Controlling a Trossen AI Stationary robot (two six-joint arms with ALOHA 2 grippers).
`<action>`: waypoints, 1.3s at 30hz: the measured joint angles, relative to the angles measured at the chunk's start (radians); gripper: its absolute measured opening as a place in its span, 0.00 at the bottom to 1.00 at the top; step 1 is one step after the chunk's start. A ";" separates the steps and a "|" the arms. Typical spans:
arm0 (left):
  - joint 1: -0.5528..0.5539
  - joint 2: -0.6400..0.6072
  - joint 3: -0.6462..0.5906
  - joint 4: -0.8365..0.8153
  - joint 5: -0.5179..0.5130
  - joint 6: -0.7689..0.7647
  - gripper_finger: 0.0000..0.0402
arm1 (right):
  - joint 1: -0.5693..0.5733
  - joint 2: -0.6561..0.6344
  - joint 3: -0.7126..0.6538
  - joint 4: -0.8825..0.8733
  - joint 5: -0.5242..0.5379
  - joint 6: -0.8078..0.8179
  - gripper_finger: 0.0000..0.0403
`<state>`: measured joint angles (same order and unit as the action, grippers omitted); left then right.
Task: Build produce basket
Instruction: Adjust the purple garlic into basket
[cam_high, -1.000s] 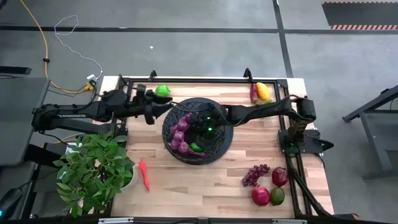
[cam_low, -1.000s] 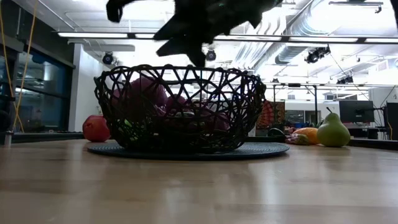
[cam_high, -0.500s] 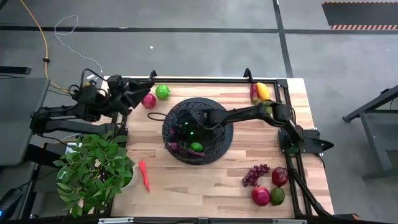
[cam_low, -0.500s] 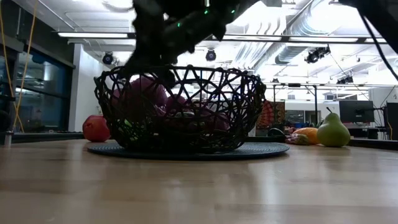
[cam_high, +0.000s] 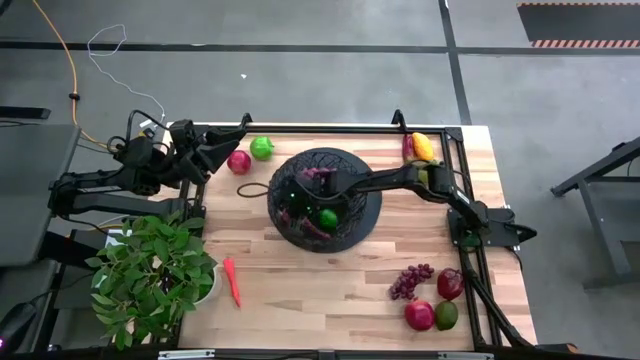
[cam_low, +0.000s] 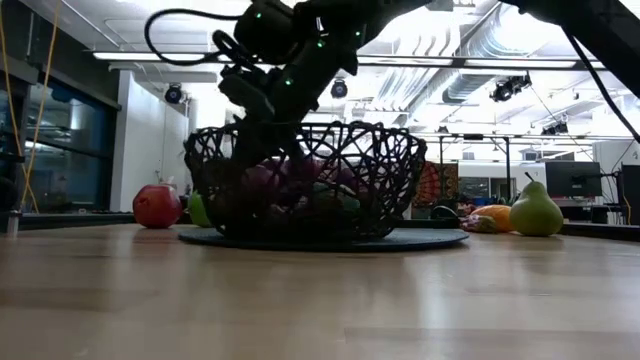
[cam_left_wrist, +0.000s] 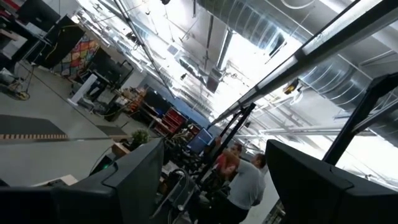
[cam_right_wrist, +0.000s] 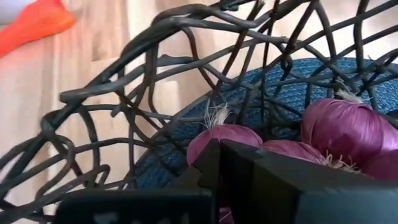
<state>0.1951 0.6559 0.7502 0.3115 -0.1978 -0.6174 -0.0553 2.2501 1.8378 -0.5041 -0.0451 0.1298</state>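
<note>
Right end effector (cam_high: 300, 185) reaches into the basket (cam_high: 362, 213) at the counter's (cam_high: 330, 285) centre, its fingers pressed together among the purple onions (cam_right_wrist: 339, 127) near the rim at about nine o'clock; whether it grips anything I cannot tell. A green fruit (cam_high: 328, 217) lies inside too. Left end effector (cam_high: 210, 152) waits at ten o'clock, fingers apart, holding nothing, beside a red fruit (cam_high: 239, 161) and a green one (cam_high: 262, 147). Grapes (cam_high: 410, 281) sit at four o'clock, a red-orange pepper (cam_high: 232, 281) at seven.
</note>
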 joint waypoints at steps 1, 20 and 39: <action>0.000 0.000 0.000 0.000 0.000 0.000 0.67 | -0.002 0.000 0.000 0.002 -0.008 -0.001 0.00; 0.000 0.000 0.000 0.000 0.003 -0.001 0.67 | -0.176 -0.173 0.010 -0.185 0.015 -0.091 0.00; 0.001 0.002 -0.001 0.000 -0.032 0.001 0.67 | -0.224 -0.300 -0.402 0.202 0.011 0.052 0.00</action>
<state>0.1959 0.6582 0.7494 0.3115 -0.2293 -0.6163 -0.2794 1.9498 1.4357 -0.3018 -0.0341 0.1820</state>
